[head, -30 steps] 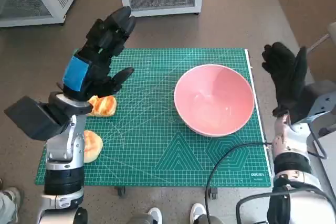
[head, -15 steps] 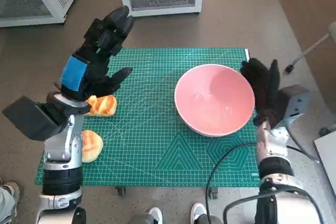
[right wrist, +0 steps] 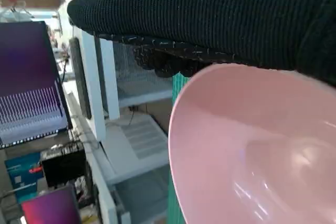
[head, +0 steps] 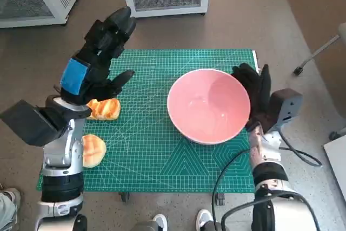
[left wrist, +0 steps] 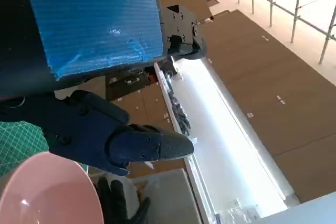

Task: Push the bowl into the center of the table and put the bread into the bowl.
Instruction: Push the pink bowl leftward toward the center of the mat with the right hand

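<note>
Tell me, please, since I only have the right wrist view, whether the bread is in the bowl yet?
Observer: No. The bowl is empty; two pieces of bread lie on the mat near the robot's left edge.
Operator: Where is the left hand, please?
Observer: The left hand is raised above the nearer-to-bowl bread, fingers spread, holding nothing.
Operator: And my right hand?
Observer: The right hand rests against the bowl's outer wall on the robot's right side.
</note>
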You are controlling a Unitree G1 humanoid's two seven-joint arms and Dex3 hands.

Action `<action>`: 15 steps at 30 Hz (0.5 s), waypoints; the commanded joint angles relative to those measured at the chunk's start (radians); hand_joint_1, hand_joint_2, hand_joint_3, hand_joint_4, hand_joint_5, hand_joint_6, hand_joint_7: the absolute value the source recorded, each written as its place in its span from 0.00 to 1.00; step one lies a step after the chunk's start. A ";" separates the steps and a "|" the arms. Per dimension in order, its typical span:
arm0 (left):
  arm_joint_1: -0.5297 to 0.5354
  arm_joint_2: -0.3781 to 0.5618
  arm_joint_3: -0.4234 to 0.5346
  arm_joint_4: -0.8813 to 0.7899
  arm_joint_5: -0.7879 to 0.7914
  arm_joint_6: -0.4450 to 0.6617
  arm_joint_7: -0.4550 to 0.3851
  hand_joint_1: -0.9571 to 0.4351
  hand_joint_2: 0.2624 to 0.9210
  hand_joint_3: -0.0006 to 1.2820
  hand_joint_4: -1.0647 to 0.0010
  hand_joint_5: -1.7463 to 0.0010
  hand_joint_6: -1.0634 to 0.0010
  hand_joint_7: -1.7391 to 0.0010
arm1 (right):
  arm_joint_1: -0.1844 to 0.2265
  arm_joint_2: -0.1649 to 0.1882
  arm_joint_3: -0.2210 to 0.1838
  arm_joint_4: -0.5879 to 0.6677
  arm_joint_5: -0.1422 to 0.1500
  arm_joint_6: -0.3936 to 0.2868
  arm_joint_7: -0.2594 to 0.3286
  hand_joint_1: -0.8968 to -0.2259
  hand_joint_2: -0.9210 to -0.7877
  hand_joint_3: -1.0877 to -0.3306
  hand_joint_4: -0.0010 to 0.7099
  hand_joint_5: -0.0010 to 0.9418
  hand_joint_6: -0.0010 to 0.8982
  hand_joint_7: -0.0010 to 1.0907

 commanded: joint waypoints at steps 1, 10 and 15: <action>0.014 0.010 0.007 -0.014 -0.010 -0.004 -0.006 0.22 1.00 0.27 0.80 1.00 0.92 0.76 | -0.011 0.024 -0.009 0.003 0.014 0.023 0.019 0.49 0.00 0.40 0.20 0.00 0.17 0.16; 0.021 0.015 0.011 -0.023 -0.016 0.003 -0.005 0.23 1.00 0.26 0.80 1.00 0.91 0.76 | -0.039 0.052 -0.025 0.007 0.023 0.048 0.021 0.51 0.00 0.38 0.19 0.00 0.17 0.15; 0.026 0.016 0.012 -0.026 -0.011 -0.003 -0.001 0.23 1.00 0.26 0.80 1.00 0.91 0.77 | -0.060 0.073 -0.032 0.010 0.029 0.068 0.010 0.50 0.00 0.43 0.19 0.00 0.19 0.16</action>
